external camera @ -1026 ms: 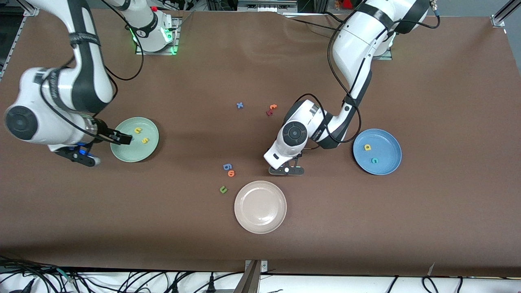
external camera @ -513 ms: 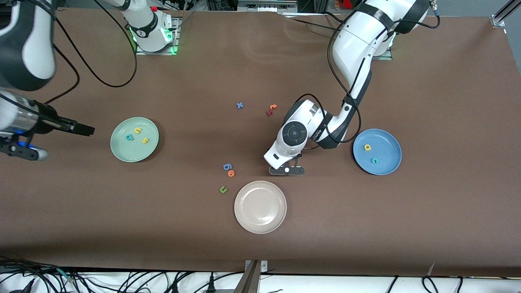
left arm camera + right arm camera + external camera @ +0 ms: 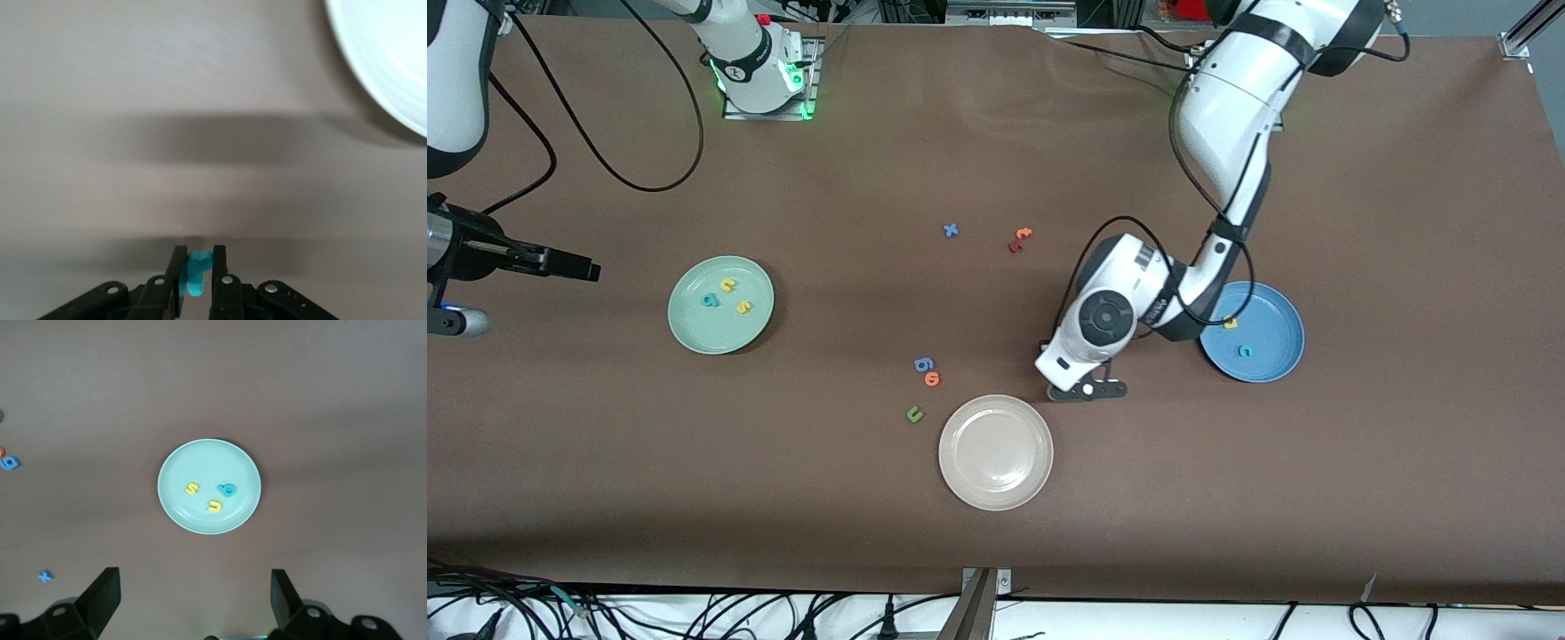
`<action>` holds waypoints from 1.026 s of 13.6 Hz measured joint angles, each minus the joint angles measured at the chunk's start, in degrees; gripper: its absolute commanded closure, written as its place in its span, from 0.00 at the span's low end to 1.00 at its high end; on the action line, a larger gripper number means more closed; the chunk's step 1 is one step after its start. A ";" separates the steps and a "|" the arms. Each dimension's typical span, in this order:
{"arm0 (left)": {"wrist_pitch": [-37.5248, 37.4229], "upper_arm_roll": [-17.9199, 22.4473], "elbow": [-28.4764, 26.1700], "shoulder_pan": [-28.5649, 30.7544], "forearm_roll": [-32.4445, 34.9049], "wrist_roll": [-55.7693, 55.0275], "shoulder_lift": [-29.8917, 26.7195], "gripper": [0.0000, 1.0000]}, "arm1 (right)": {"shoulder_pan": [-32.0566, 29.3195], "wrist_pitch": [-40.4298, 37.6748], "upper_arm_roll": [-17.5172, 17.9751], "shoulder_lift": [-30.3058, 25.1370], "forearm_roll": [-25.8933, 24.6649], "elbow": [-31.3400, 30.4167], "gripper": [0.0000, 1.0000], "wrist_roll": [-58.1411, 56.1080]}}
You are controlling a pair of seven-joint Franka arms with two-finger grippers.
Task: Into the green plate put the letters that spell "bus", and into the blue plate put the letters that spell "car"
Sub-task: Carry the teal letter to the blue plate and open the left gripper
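Note:
The green plate [image 3: 720,331] [image 3: 200,457] lies toward the right arm's end of the table. In it are a teal "b" [image 3: 711,300] [image 3: 227,490], a yellow "u" [image 3: 728,285] [image 3: 214,506] and a yellow "s" [image 3: 743,307] [image 3: 192,489]. The blue plate [image 3: 1272,324] holds a yellow "a" [image 3: 1230,324] and a teal "c" [image 3: 1245,351]. My left gripper [image 3: 1088,389] [image 3: 195,267] hangs low over the table between the beige plate and the blue plate, shut on a teal "r" [image 3: 195,273]. My right gripper [image 3: 578,267] [image 3: 193,600] is open and empty, up high beside the green plate.
A beige-white plate [image 3: 996,484] [image 3: 393,60] lies nearer the front camera than the left gripper. Loose letters lie mid-table: a blue "g" [image 3: 923,364], an orange "o" [image 3: 932,379], a green "u" [image 3: 914,413], a blue "x" [image 3: 951,230], an orange "t" [image 3: 1024,234] and a dark red one [image 3: 1015,246].
The right gripper has drawn back from the green plate toward its end of the table, and the teal "b" now shows there. The left gripper has moved toward the blue plate with the teal "r".

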 measured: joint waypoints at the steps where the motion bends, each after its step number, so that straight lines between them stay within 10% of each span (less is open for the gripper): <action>1: -1.74 0.00 0.16 1.24 0.00 1.32 -0.46 0.92 | 0.57 0.00 0.09 0.00 0.01 0.01 0.01 1.53; 11: -14.11 0.17 0.21 13.66 0.01 18.55 -4.73 0.94 | 1.12 0.00 0.28 0.00 -0.01 0.04 0.01 2.25; 14: -17.56 0.32 0.21 17.91 1.34 25.18 -5.93 0.94 | -5.35 0.00 6.97 -0.02 -1.02 0.15 0.01 2.26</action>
